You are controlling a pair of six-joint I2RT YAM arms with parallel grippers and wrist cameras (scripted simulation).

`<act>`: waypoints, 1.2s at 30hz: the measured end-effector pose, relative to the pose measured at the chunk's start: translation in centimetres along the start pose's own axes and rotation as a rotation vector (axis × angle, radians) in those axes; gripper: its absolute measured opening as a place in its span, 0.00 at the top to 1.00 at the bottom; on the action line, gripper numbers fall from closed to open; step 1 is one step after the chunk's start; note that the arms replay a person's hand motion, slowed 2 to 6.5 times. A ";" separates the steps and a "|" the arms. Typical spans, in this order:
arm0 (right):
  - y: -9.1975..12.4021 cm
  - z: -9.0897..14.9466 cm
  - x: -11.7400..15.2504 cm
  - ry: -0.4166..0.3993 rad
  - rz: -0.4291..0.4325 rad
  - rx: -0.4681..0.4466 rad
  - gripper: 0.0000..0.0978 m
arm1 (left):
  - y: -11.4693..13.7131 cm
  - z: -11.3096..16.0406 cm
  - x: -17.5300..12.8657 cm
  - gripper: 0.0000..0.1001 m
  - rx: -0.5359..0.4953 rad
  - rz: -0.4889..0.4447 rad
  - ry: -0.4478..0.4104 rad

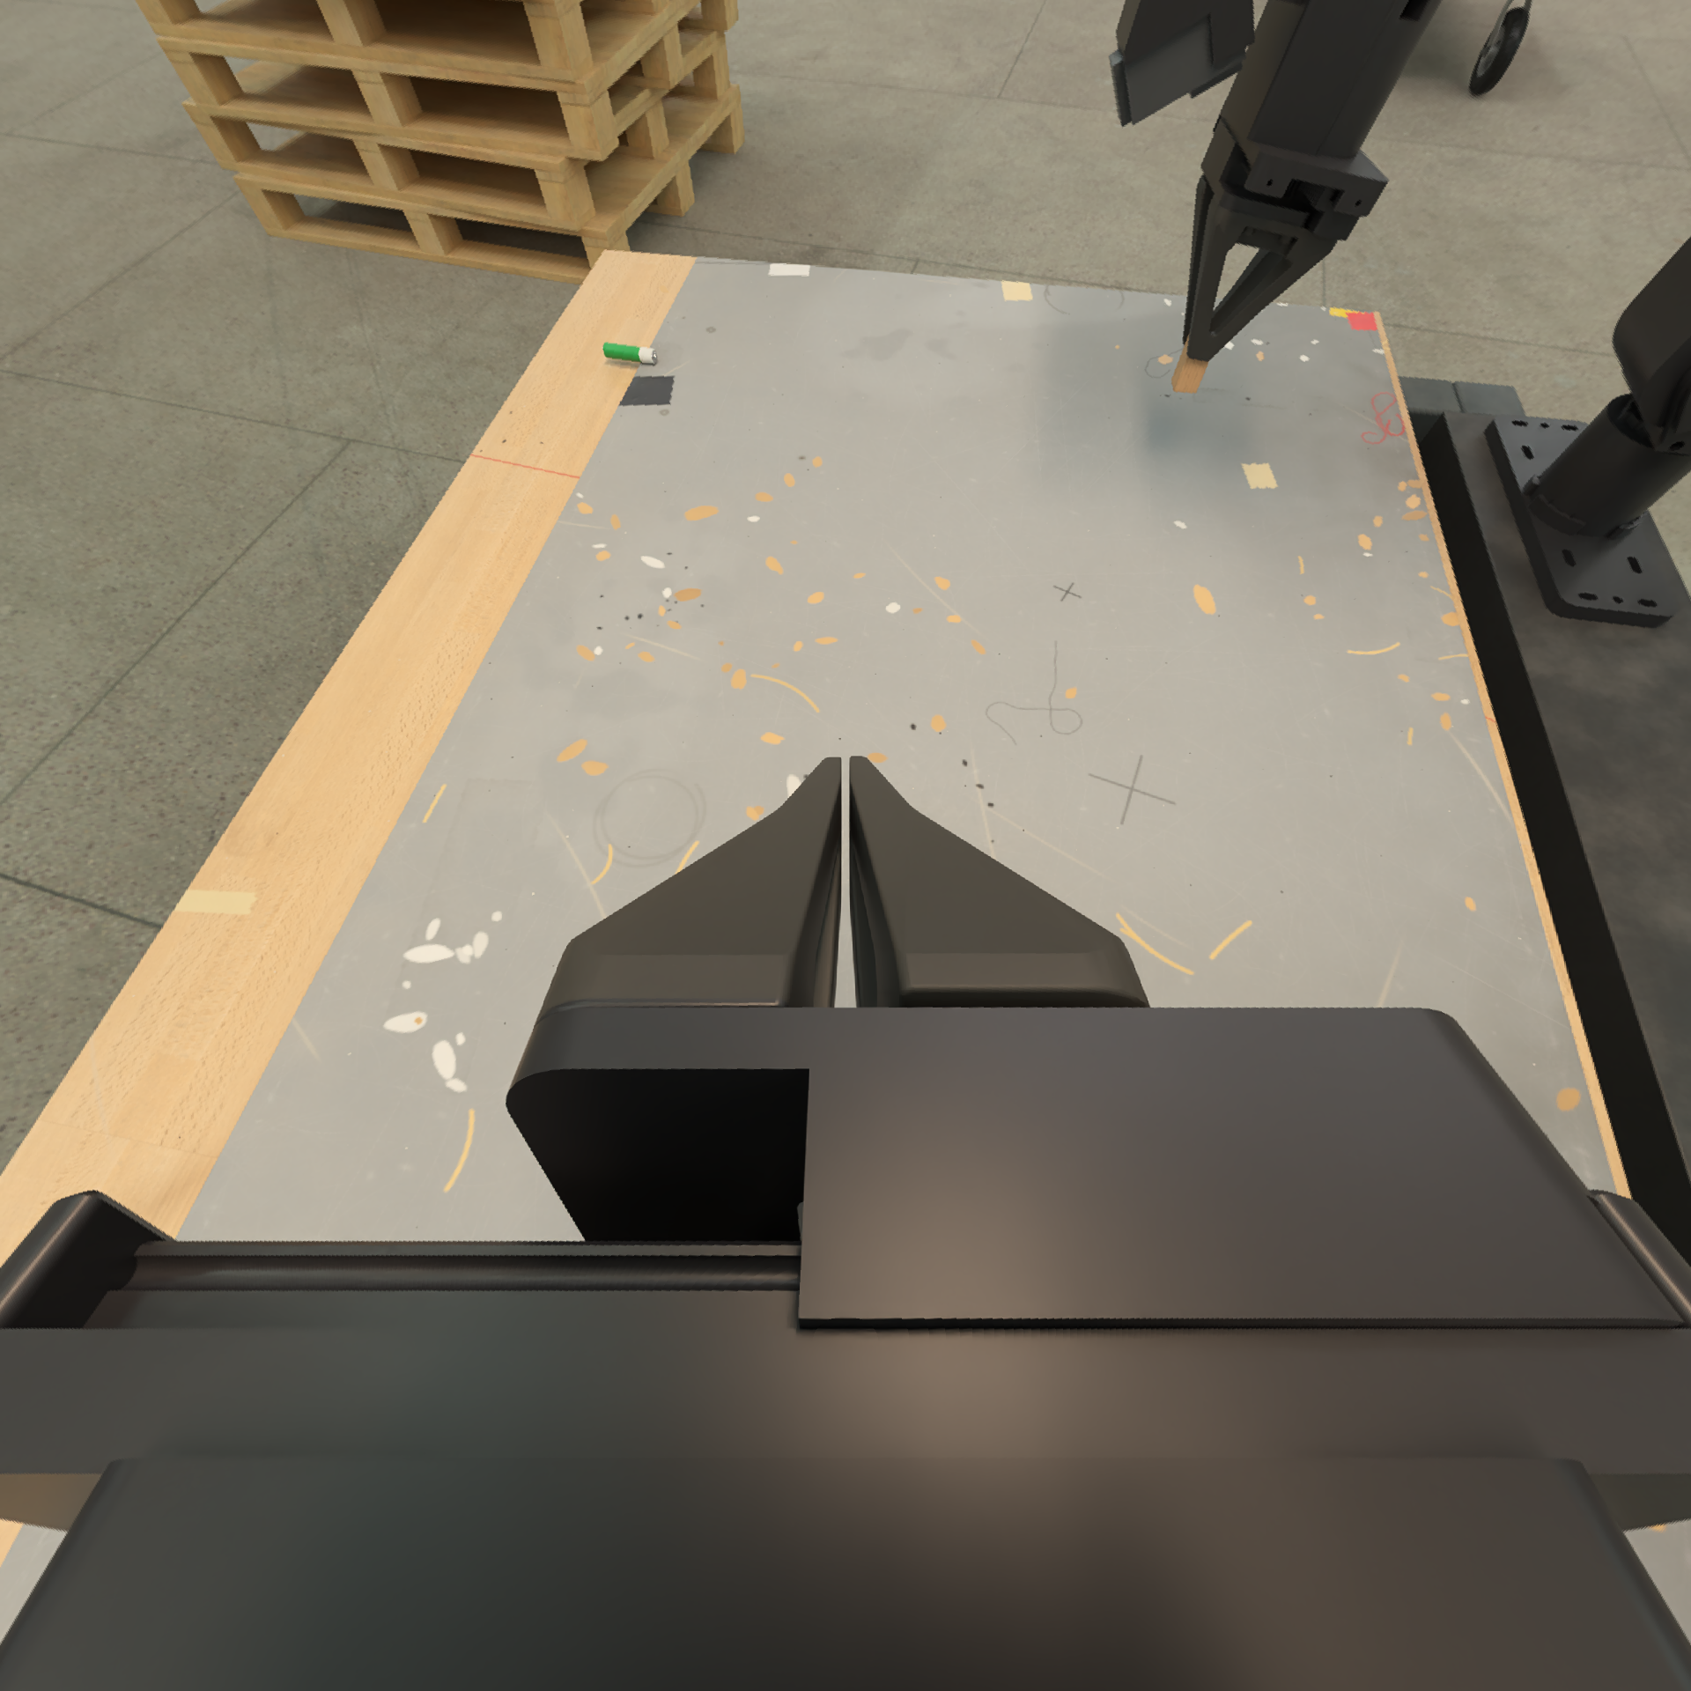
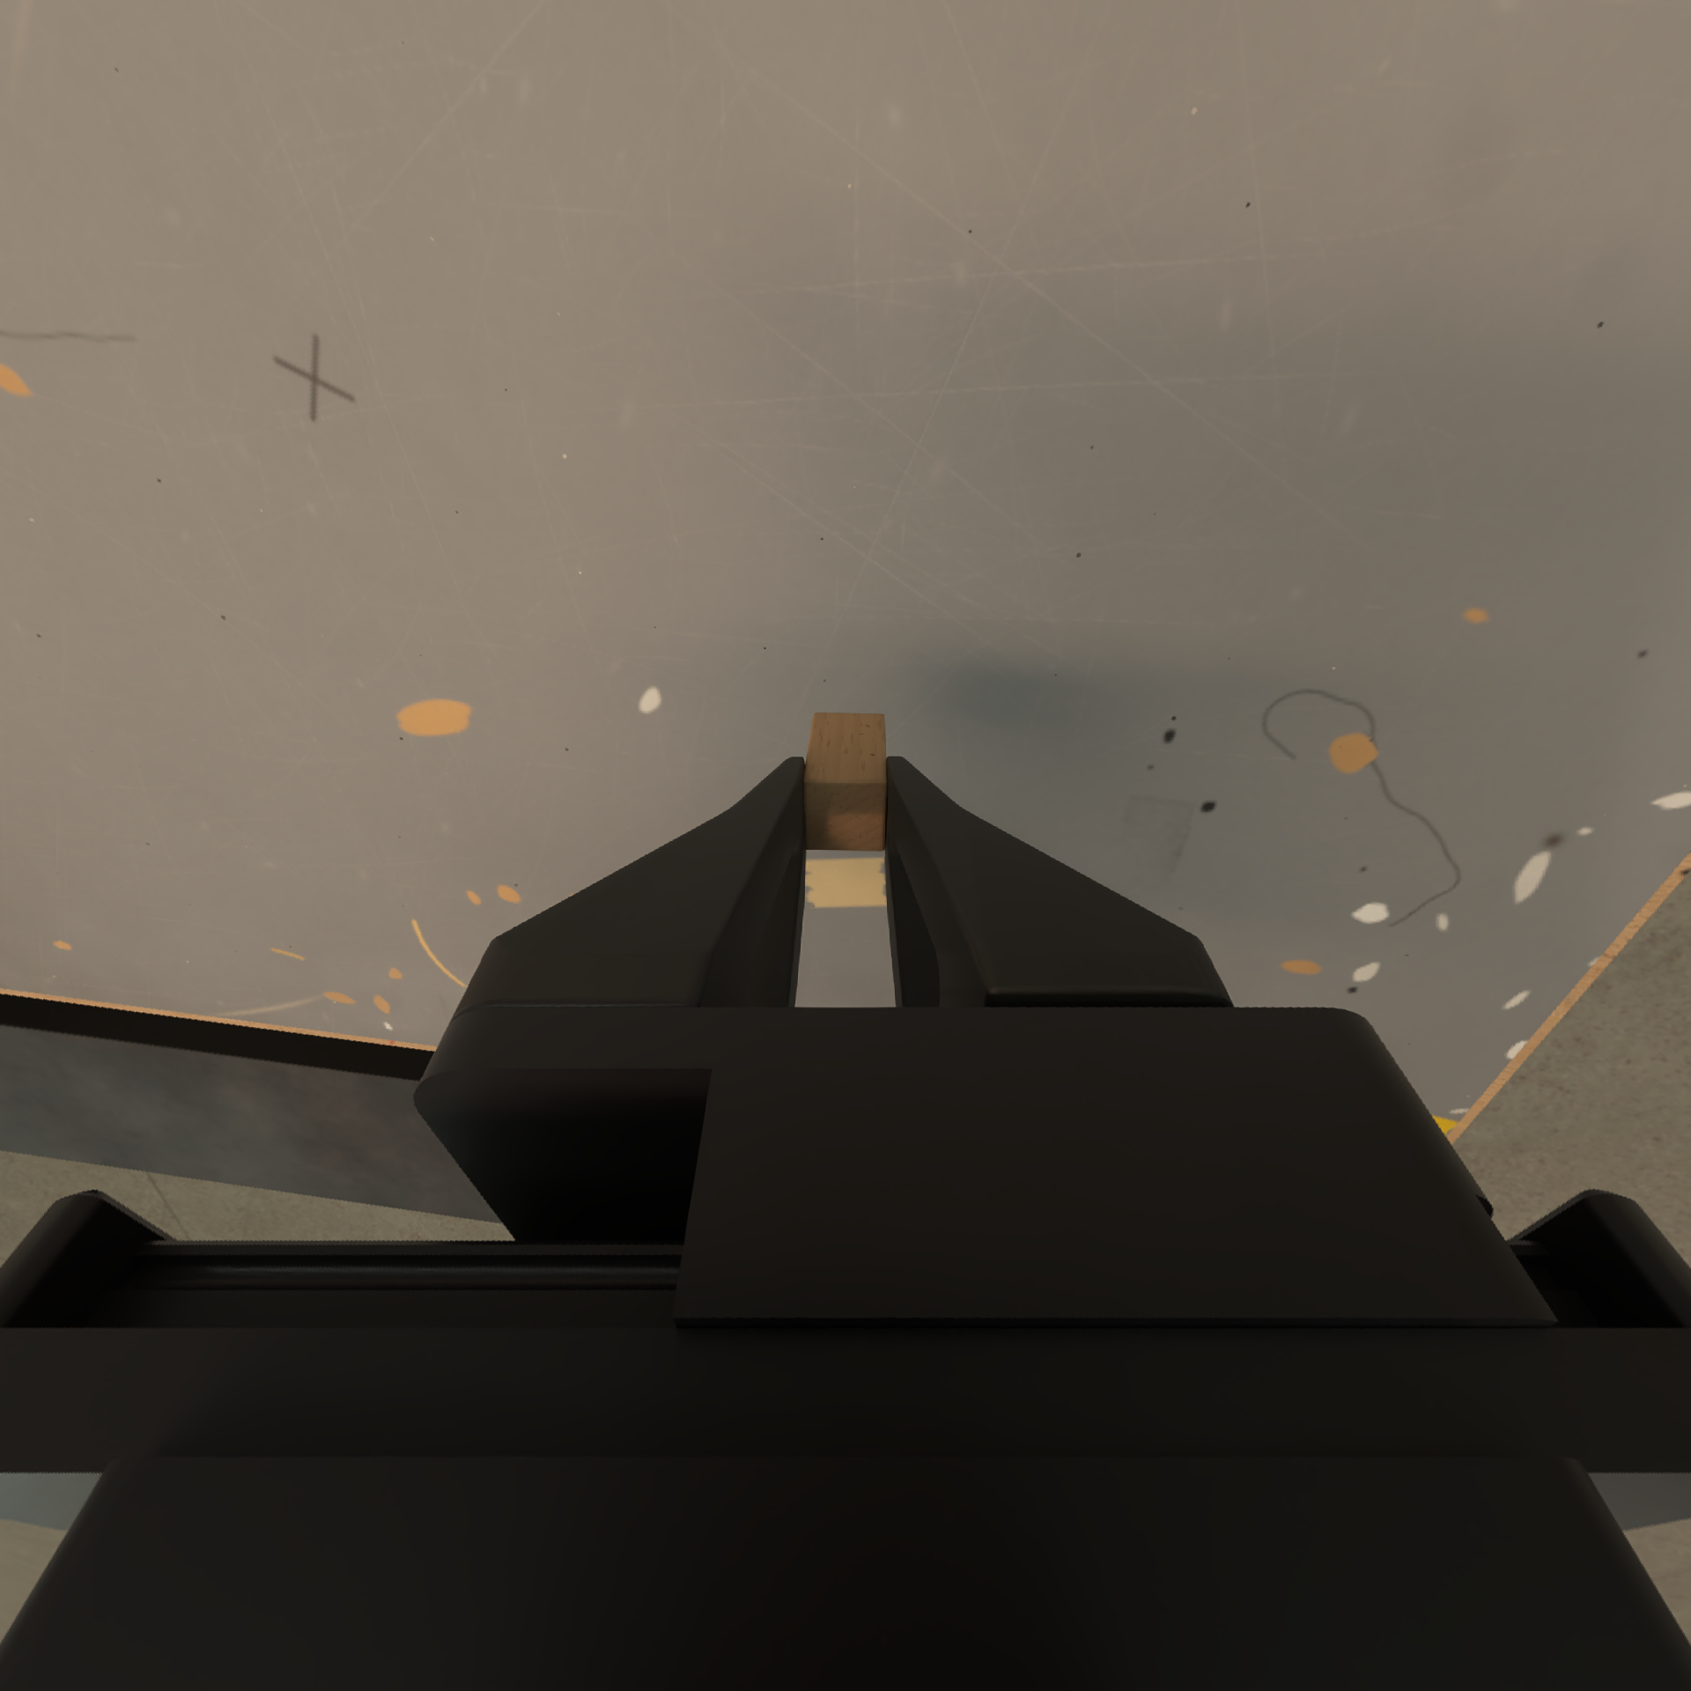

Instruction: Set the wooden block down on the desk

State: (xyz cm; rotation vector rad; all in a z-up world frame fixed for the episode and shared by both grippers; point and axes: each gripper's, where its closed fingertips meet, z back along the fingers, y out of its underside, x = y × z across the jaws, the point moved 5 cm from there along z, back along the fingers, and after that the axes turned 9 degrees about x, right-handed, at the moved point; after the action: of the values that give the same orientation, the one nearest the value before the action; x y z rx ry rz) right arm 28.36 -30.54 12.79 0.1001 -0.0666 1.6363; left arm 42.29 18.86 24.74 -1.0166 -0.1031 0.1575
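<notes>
My right gripper (image 2: 845, 773) is shut on a small pale wooden block (image 2: 846, 782), which sticks out past the fingertips. In the left wrist view the right gripper (image 1: 1199, 352) points down at the far right of the desk (image 1: 915, 549), and the block (image 1: 1190, 373) hangs from its tips just above or at the grey surface; I cannot tell if it touches. My left gripper (image 1: 845, 761) is shut and empty, hovering over the middle of the desk.
A green battery (image 1: 630, 352) lies on the desk's wooden strip at the far left. Stacked wooden pallets (image 1: 457, 119) stand on the floor beyond the desk. The right arm's base plate (image 1: 1592, 549) sits off the desk's right edge.
</notes>
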 end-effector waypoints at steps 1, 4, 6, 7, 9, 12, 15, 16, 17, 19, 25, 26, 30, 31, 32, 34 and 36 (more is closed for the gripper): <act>0.0 -0.1 0.0 0.002 0.001 0.002 0.85 | 0.0 0.0 0.0 0.99 0.000 0.000 0.000; 0.0 -0.4 0.2 0.004 0.006 0.009 0.85 | 0.0 0.0 0.0 0.99 0.000 0.000 0.000; 0.0 -0.6 0.3 0.004 0.009 0.014 0.85 | 0.0 0.0 0.0 0.99 0.000 0.000 0.000; 0.0 -0.7 0.3 0.004 0.011 0.016 0.85 | 0.0 0.0 0.0 0.99 0.000 0.000 0.000; 0.1 -0.9 0.4 0.004 0.014 0.020 0.85 | 0.0 0.0 0.0 0.99 0.000 0.000 0.000; 0.0 -1.2 0.4 0.005 0.015 0.025 0.85 | 0.0 0.0 0.0 0.99 0.000 0.000 0.000; 0.0 -1.5 0.4 0.007 0.014 0.028 0.85 | 0.0 0.0 0.0 0.99 0.000 0.000 0.000; -0.1 -1.6 0.4 0.008 0.013 0.029 0.85 | 0.0 0.0 0.0 0.99 0.000 0.000 0.000; -0.1 -1.7 0.4 0.008 0.012 0.030 0.85 | 0.0 0.0 0.0 0.99 0.000 0.000 0.000; -0.1 -1.9 0.3 0.009 0.010 0.032 0.85 | 0.0 0.0 0.0 0.99 0.000 0.000 0.000; -0.2 -2.6 0.2 0.010 0.007 0.042 0.85 | 0.0 0.0 0.0 0.99 0.000 0.000 0.000; -0.3 -2.7 0.2 0.010 0.007 0.045 0.85 | 0.0 0.0 0.0 0.99 0.000 0.000 0.000; -0.2 -3.2 0.2 0.010 0.005 0.057 0.85 | 0.0 0.0 0.0 0.99 0.000 0.000 0.000; -0.2 -3.3 0.1 0.010 0.005 0.060 0.85 | 0.0 0.0 0.0 0.99 0.000 0.000 0.000; -0.2 -3.5 0.1 0.010 0.005 0.062 0.85 | 0.0 0.0 0.0 0.99 0.000 0.000 0.000; -0.2 -3.7 0.1 0.011 0.004 0.065 0.85 | 0.0 0.0 0.0 0.99 0.000 0.000 0.000; -0.3 -3.9 0.0 0.012 0.004 0.065 0.85 | 0.0 0.0 0.0 0.99 0.000 0.000 0.000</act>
State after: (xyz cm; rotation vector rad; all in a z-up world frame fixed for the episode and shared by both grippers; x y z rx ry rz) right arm 28.53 -30.07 8.96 0.1406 -0.0044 1.6434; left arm 42.29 18.86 24.73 -1.0166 -0.1029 0.1577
